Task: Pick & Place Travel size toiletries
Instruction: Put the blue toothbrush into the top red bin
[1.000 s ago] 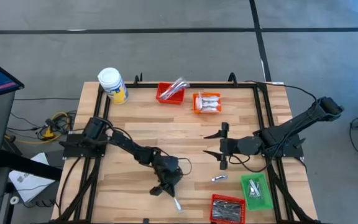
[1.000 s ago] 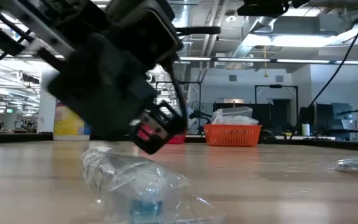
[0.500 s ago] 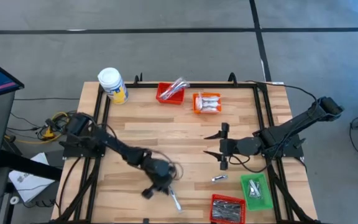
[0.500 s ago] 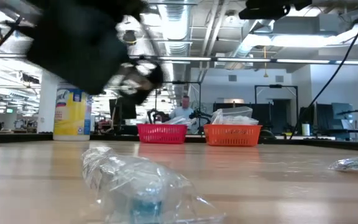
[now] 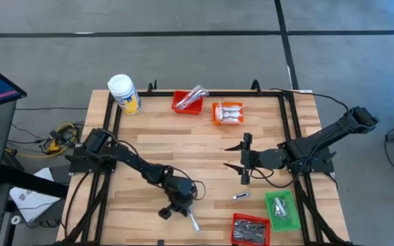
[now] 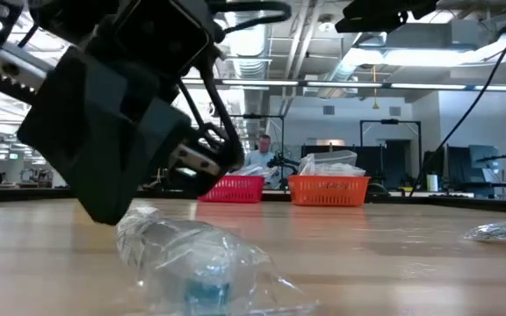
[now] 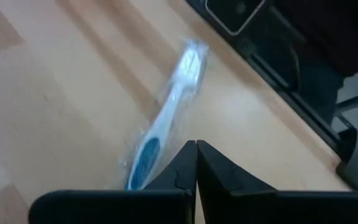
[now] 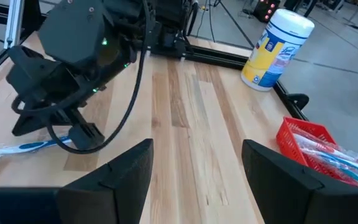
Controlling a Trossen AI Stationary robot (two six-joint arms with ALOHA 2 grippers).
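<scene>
**Wrapped toothbrush awaits pickup**

A clear-wrapped toothbrush (image 7: 166,118) is seen flat on the desk (image 5: 204,147) near its front edge, just beside the left end effector (image 5: 172,210), whose fingers are pressed together; they should be spread first, then lowered astride the handle

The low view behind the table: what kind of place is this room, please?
Probably a large open lab or workshop, not a home. The low view shows a high ceiling with exposed pipes and strip lights, rows of workstations with monitors, and a person seated far behind the wooden table.
</scene>
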